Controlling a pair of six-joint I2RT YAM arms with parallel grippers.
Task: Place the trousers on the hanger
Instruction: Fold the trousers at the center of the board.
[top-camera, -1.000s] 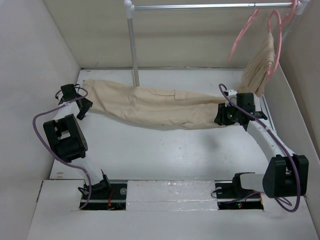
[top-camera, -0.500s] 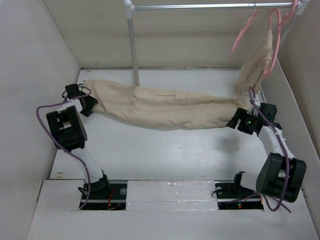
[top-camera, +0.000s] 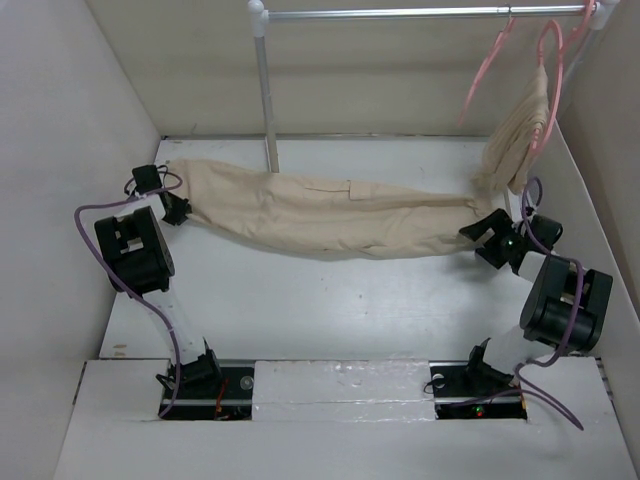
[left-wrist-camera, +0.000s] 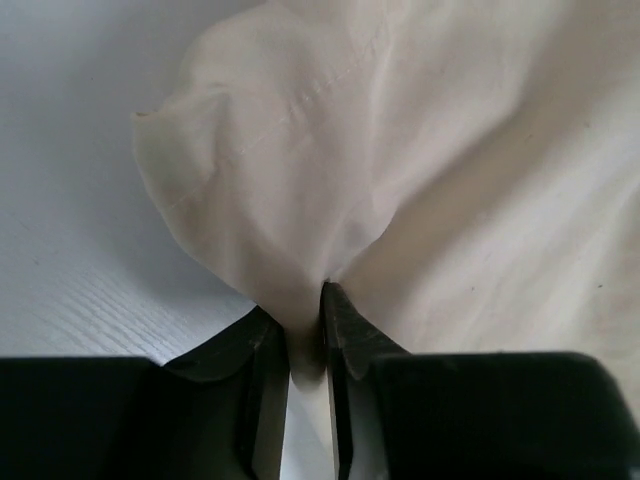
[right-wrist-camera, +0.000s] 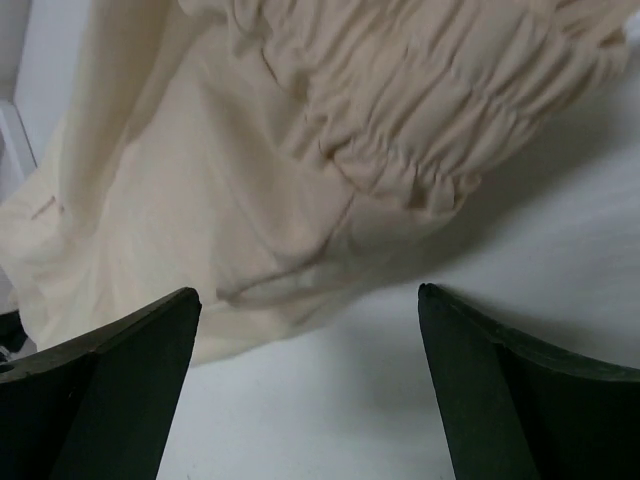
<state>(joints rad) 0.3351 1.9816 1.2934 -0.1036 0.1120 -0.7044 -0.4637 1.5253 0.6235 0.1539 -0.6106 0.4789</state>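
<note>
A white table (top-camera: 330, 300) sits boxed in by pale walls, with a metal rail (top-camera: 420, 13) across the back. The large pale beige cotton trousers (top-camera: 320, 215) lie flat across it, running from the left edge nearly to the right wall. A second ago the right gripper (top-camera: 487, 232) sat further in, at the cloth's end. It has since drawn out to the right, leaving the trousers lying as they were, and its fingers now stand spread over the gathered waistband with nothing between them. The left gripper (top-camera: 178, 208) is pressed together on a fold of the other end.

So the cloth looks laid out, not lifted, and the thin pink rod hanger (top-camera: 484, 70) hangs bare from the rail, well above it.

The right arm has little room. The wall is close, and a smaller bunched beige garment (top-camera: 515, 140) dangles just beside it. The near-middle of the table offers the most space.
</note>
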